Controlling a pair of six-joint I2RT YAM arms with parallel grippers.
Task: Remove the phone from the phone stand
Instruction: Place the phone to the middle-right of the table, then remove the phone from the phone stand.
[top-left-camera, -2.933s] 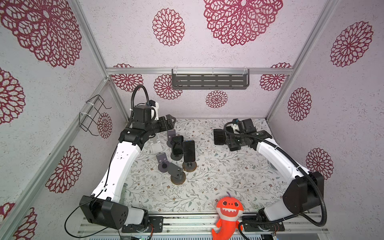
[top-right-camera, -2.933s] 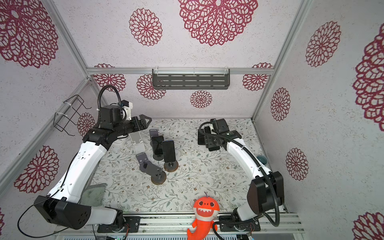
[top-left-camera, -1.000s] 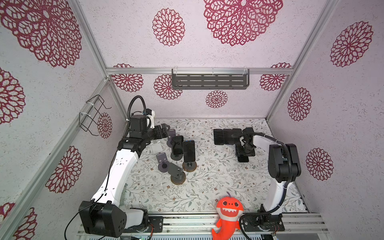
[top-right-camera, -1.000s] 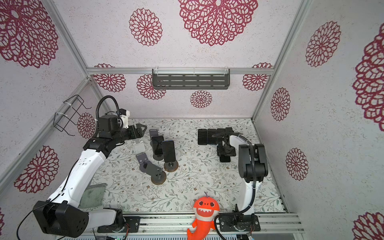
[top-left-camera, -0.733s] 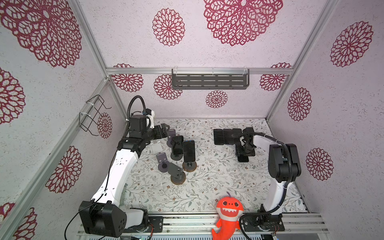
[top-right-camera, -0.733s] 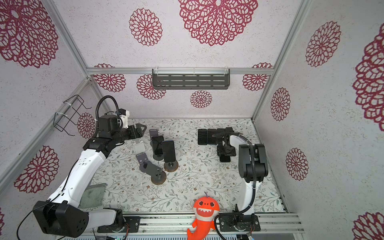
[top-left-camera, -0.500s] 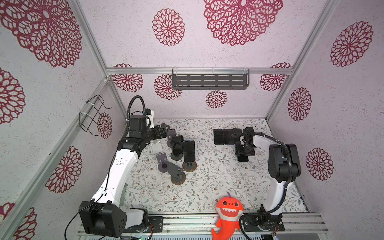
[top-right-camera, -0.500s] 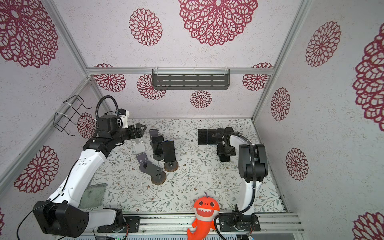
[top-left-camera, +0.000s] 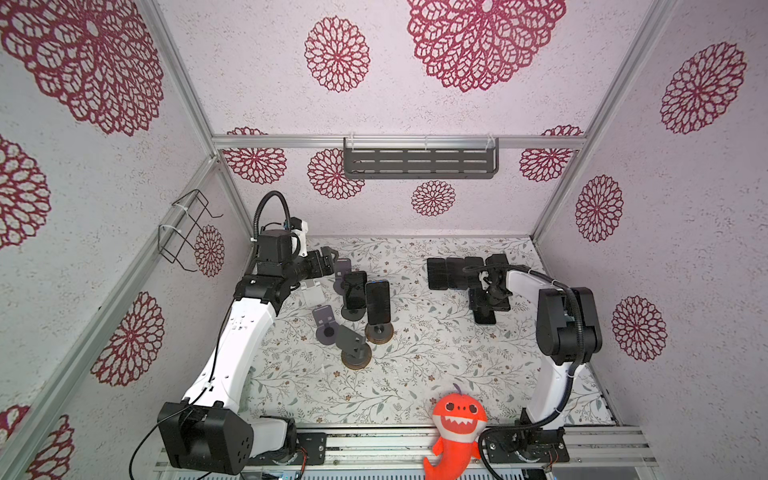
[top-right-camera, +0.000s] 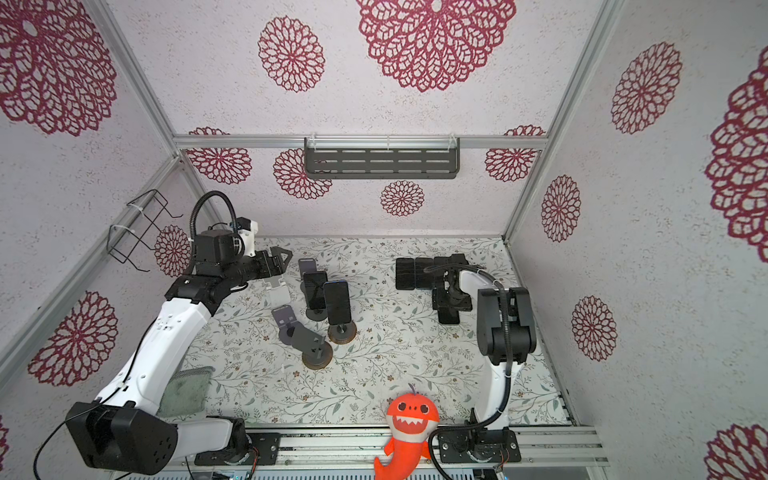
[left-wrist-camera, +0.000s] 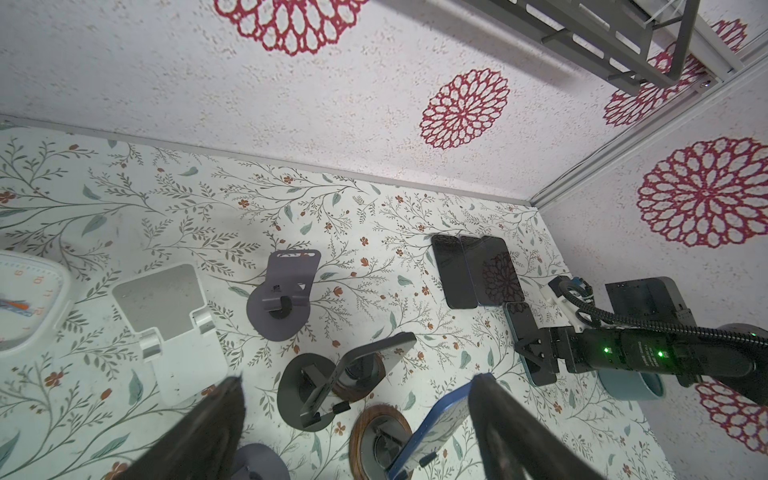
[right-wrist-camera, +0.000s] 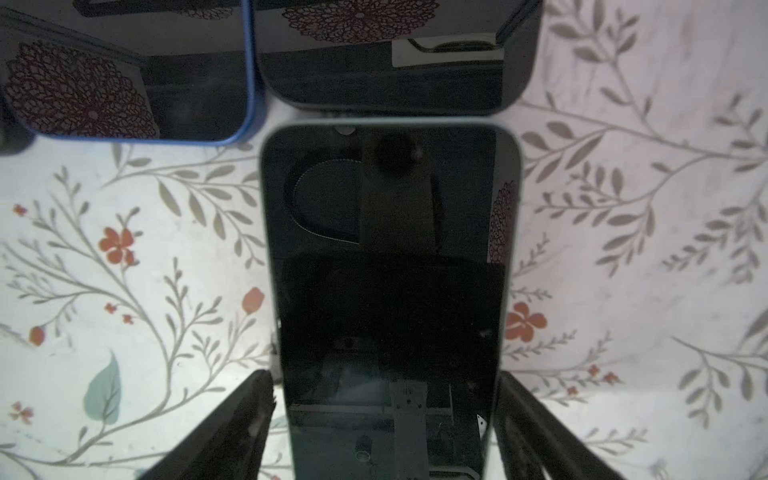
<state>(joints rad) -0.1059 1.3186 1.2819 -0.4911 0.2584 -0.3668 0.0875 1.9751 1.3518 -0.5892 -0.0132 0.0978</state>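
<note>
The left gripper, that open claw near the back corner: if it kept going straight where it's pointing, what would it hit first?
Most likely the dark phone leaning on its round-based stand: in the left wrist view it sits between the open jaws of the left gripper. Depth is hard to judge.

Floral white table (top-left-camera: 415, 374), black phone (top-left-camera: 377, 301), orange plush shark (top-left-camera: 457, 419)

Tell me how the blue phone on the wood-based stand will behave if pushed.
The phone looks rigid and glossy, so probably slippery to grip. It stands tall on a stand with a small round base, so a sideways push may tip both. Its glass face is likely fragile.
</note>
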